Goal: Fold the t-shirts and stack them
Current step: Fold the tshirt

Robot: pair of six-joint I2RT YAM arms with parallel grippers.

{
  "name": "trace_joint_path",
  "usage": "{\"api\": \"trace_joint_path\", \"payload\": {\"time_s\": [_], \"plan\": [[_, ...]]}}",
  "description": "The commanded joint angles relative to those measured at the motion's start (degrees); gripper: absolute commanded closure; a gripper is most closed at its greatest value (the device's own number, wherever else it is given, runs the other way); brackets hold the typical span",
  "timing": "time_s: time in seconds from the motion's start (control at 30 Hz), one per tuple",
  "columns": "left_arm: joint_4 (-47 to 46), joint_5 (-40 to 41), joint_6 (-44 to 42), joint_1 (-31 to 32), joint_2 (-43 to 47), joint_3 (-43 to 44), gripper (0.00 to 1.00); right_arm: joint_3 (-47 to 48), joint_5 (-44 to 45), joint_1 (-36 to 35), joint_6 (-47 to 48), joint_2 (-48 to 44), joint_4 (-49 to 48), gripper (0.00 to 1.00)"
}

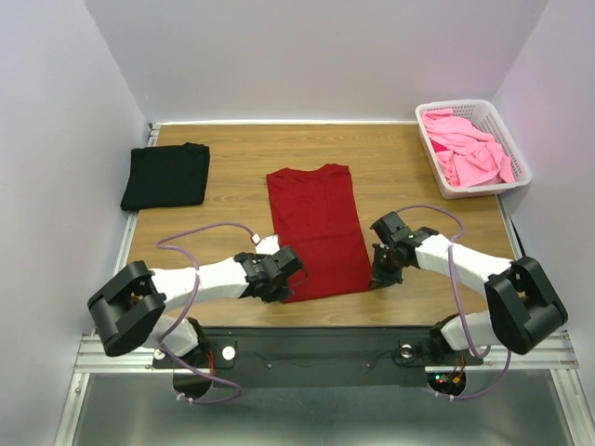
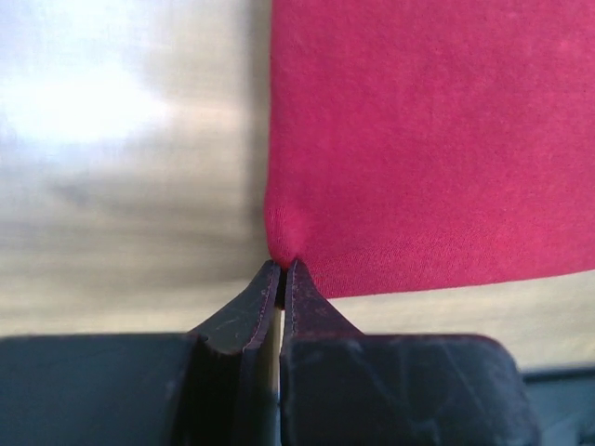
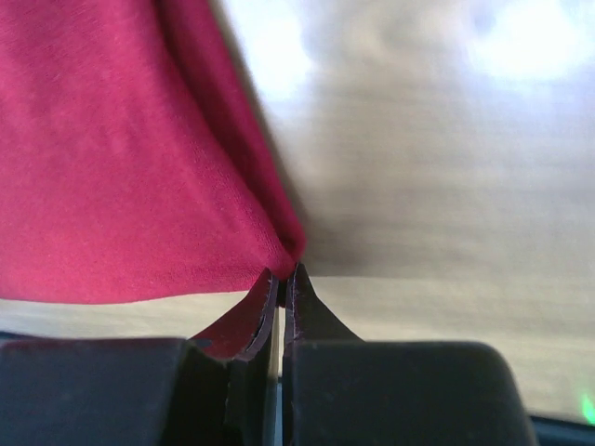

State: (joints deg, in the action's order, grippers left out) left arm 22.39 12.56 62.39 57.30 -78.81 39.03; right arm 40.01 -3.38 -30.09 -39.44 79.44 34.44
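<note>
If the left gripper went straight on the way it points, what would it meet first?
The red shirt: the left gripper is shut on its near corner, and the shirt's edge probably runs straight ahead.

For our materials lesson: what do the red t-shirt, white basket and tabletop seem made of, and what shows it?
Red t-shirt: soft matte knit, probably cotton; fine ribbed texture, puckering where pinched.
White basket: likely moulded plastic, smooth; thin lattice walls.
Tabletop: wood or wood-look laminate, smooth with slight sheen; brown grain streaks, soft glare.
</note>
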Motion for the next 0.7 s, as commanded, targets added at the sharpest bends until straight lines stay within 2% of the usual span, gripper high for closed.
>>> {"api": "trace_joint_path", "payload": {"time_s": [0.0, 0.13, 0.3, 0.47, 0.67], "plan": [[10.1, -3.8, 1.3, 2.4, 6.3, -3.0, 1.0, -1.9, 1.5, -0.4, 1.6, -4.1, 11.3, 0.99], [13.3, -2.0, 2.7, 2.6, 10.4, -1.7, 1.0, 1.4, 5.3, -0.4, 1.3, -6.9, 14.8, 0.99], [19.2, 6.6, 1.2, 0.0, 10.9, 8.5, 1.0, 14.0, 10.4, -0.4, 2.8, -6.2, 19.3, 0.99], [14.9, 9.9, -5.1, -7.7, 12.0, 11.9, 1.0, 25.2, 13.9, -0.3, 6.2, -1.9, 20.7, 0.99], [11.0, 14.2, -13.7, -14.4, 9.2, 20.9, 1.0, 40.5, 19.3, -0.2, 10.9, 5.4, 20.9, 0.99]]}}
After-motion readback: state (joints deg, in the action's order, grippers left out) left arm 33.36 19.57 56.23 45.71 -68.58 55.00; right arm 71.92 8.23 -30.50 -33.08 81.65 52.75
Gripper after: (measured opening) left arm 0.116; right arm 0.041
